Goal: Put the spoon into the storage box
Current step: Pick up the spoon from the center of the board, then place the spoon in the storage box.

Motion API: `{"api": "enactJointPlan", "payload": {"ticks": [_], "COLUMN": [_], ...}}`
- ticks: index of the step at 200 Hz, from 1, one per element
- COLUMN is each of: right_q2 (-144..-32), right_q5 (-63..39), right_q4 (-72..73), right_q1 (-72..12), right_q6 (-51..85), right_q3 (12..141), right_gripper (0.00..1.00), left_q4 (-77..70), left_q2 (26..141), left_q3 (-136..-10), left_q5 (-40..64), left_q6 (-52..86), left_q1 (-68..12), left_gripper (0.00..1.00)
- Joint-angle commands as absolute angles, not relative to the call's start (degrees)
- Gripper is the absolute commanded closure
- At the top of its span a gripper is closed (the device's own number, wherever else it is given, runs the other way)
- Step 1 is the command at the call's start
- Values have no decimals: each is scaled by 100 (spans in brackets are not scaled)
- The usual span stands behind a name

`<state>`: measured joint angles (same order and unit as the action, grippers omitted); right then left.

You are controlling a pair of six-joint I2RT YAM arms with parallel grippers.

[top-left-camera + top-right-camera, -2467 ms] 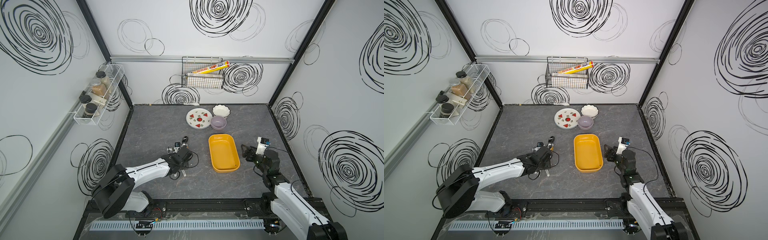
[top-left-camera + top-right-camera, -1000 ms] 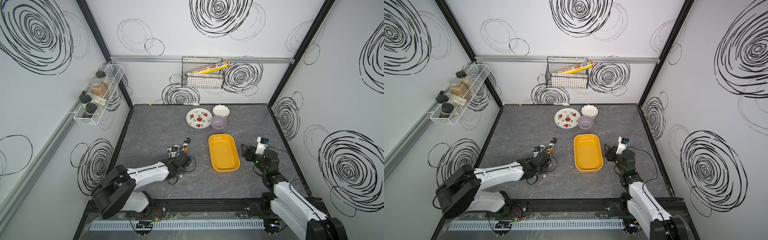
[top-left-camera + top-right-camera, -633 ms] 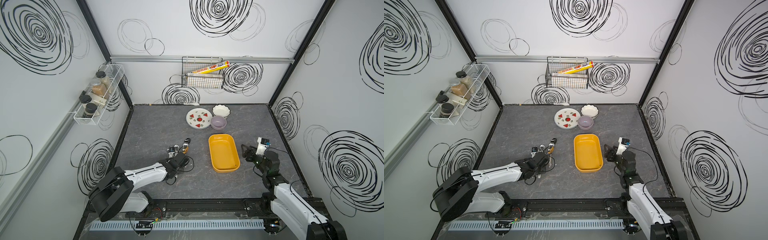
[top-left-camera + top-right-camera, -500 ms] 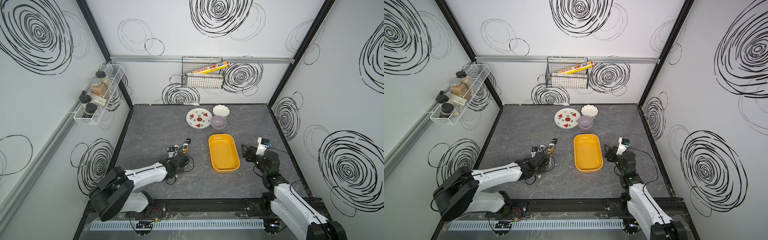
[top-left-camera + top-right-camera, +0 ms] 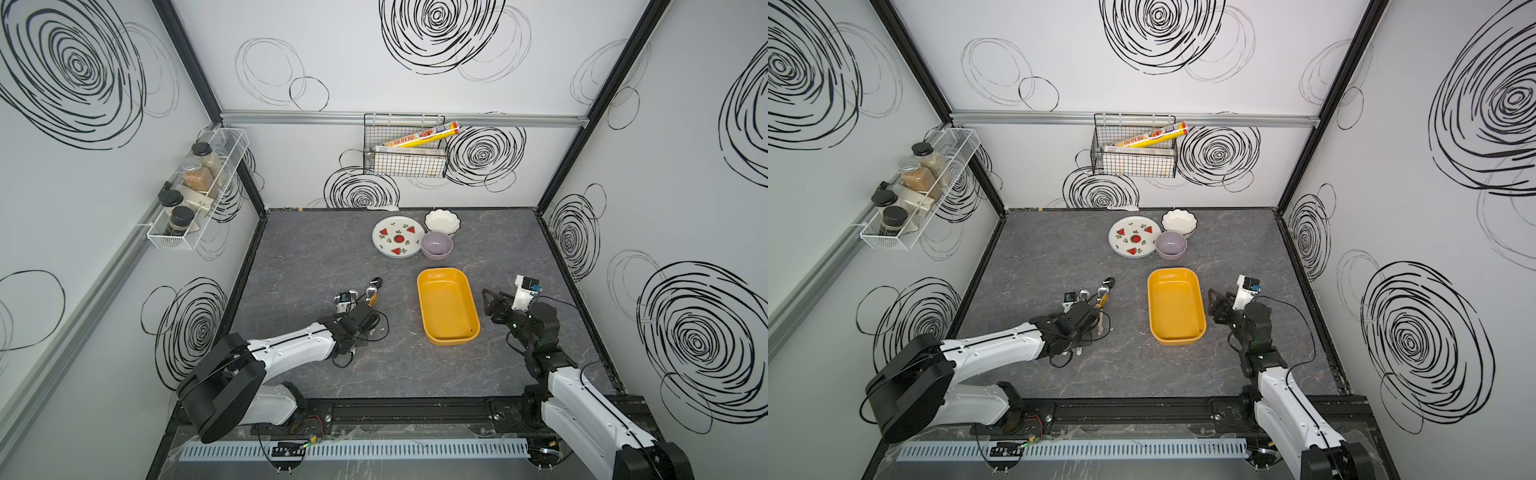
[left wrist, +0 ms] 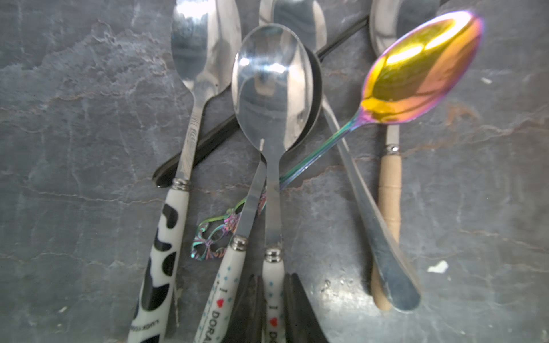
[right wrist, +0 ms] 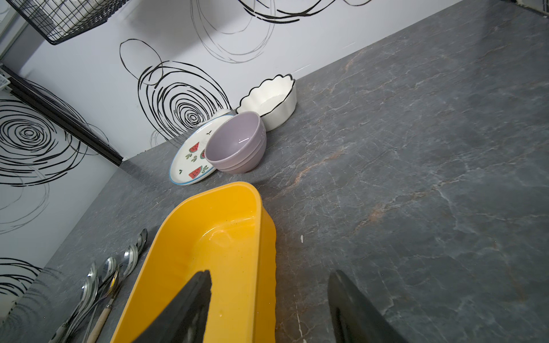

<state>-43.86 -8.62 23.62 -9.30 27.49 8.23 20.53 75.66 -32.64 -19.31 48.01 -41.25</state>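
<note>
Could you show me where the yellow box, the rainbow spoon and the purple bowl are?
Yellow box [image 5: 448, 307]: in a top view, on its bare floor.
Rainbow spoon [image 6: 421, 71]: left wrist view, on its bowl.
Purple bowl [image 7: 234, 139]: right wrist view, on its inner wall.

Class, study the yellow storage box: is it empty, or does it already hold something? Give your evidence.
Empty. The storage box shows a bare yellow floor in both top views; the spoons are all outside it.
</note>
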Motion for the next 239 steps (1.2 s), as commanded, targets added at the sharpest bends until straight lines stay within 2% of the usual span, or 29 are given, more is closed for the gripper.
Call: {"api": "enactJointPlan", "payload": {"ticks": [1,63,86,144,190,216,239], "right_q2": [-4305,-4302,-4281,-4159,-4199,-4010,-3888], "right_q5": [-873,-866,-805,-703,-642,-599,-545], "right_q4": [2549,2592,2595,2689,2660,2632,2619], "right_q1": [-966,-967,-967,-967,-965,-967,-967], "right_q6": [2763,2763,2920,2982,3066,3102,3120], "right_q3": [773,742,686,545,530,482,448], "right_gripper": [33,33,34,34,35,35,35], "left_q4": [2252,2633,2668,2778,2926,3162,3109], "left_q2": [7296,6696,6907,9372,11210,11913,12223], "left_q3": [-3569,-4237,-4914,-7450,-9335,-10038,-10143], "left_q5": [-2015,-1540,-1598,-1817,-1589,-1626,-1587], "left_q6": [4681,4484,4468,4341,4315,4406,4546], "left_q1": [-4166,-4621,-4945,-5791,-5944,-5934,-5899], "left_gripper": [100,100,100,100,100,100,100]}}
